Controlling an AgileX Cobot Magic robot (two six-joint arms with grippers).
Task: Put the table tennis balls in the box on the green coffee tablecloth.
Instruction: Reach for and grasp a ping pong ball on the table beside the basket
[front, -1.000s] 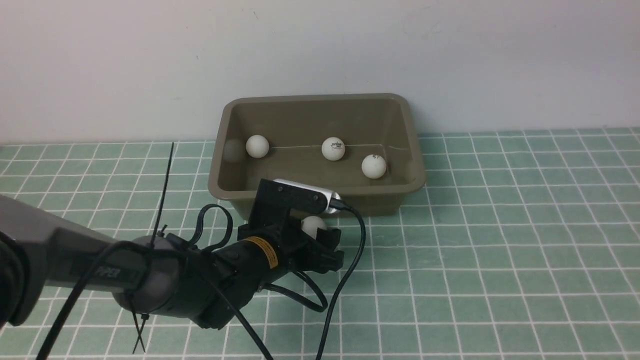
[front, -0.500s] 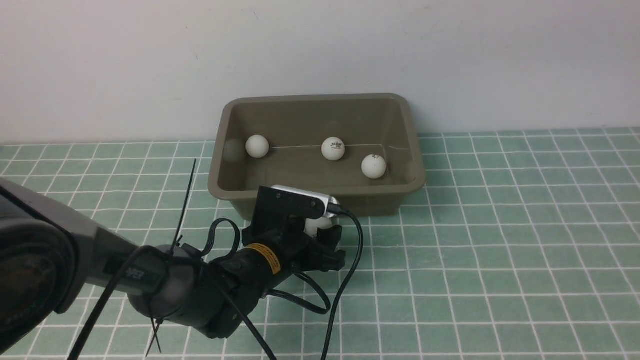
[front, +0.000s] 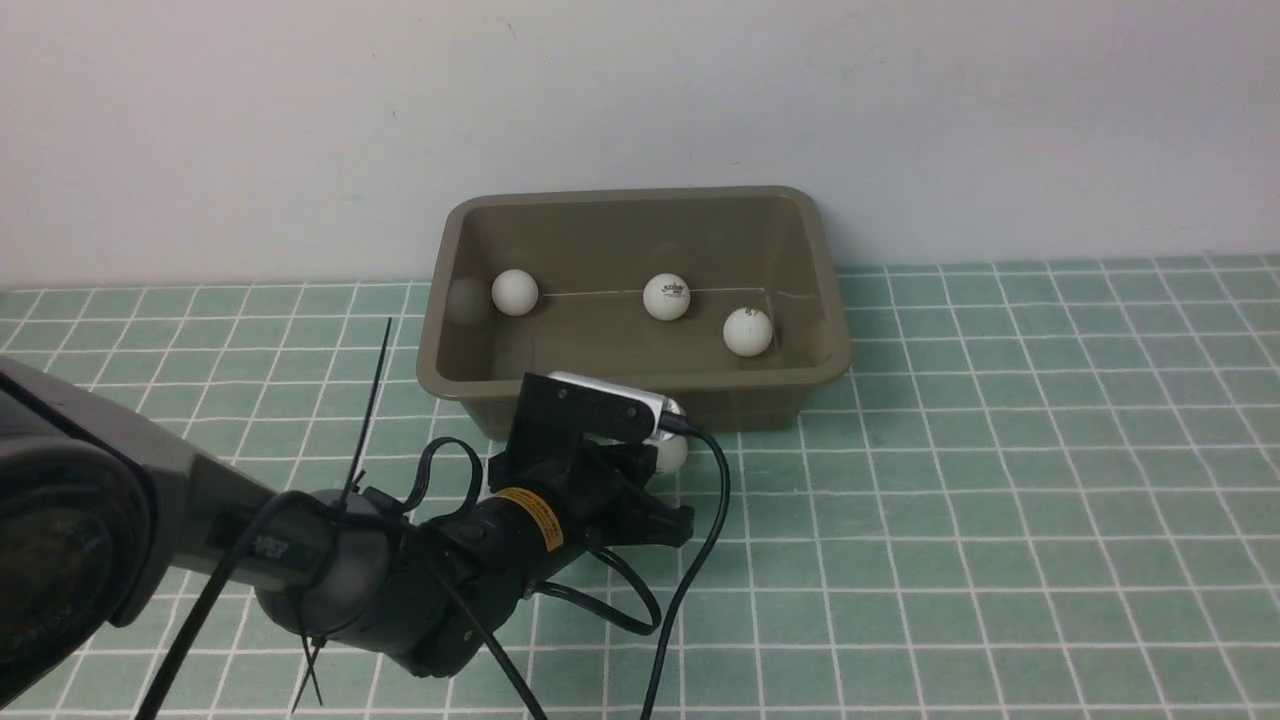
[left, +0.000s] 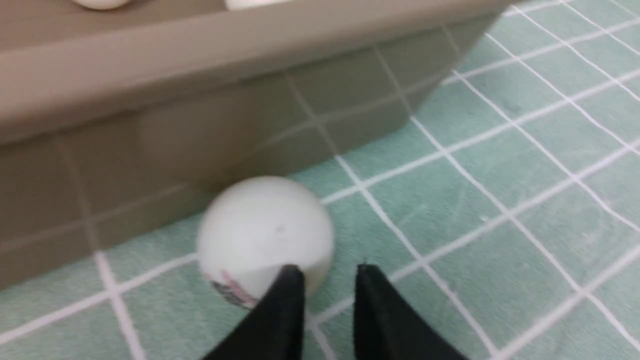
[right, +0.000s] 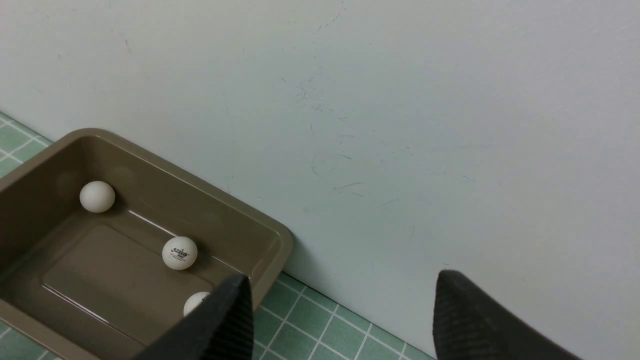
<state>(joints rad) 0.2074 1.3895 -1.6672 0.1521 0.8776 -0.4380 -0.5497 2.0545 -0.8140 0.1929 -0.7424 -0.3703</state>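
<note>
Front view: we see the box (front: 640, 215) on the green coffee tablecloth (front: 1000, 450). It sits at the far edge of the surface, against the wall (front: 900, 100), a little left of the middle.
Balls in the box: we count three table tennis balls (front: 667, 297) on its floor. The middle one bears dark print, another ball (front: 514, 292) lies near the left wall, and a third ball (front: 748, 332) lies toward the right wall. None touches another.
Fourth ball: the fourth ball (front: 674, 455) lies on the cloth outside the box, just beside its near wall. The wrist camera (front: 600, 400) on the left arm hides part of it.
Left wrist view: the fourth ball (left: 265, 230) shows a red and dark mark low on its side. We cannot tell whether it touches the box wall.
Left gripper: the left gripper (left: 327, 270) is low over the cloth, its black fingertips (left: 285, 300) a narrow gap apart with nothing between them. The fourth ball sits outside that gap, and one fingertip overlaps its edge.
Right gripper: the right gripper (right: 344, 277) shows only in the right wrist view. Its fingers are wide apart and empty, and it faces the wall.
</note>
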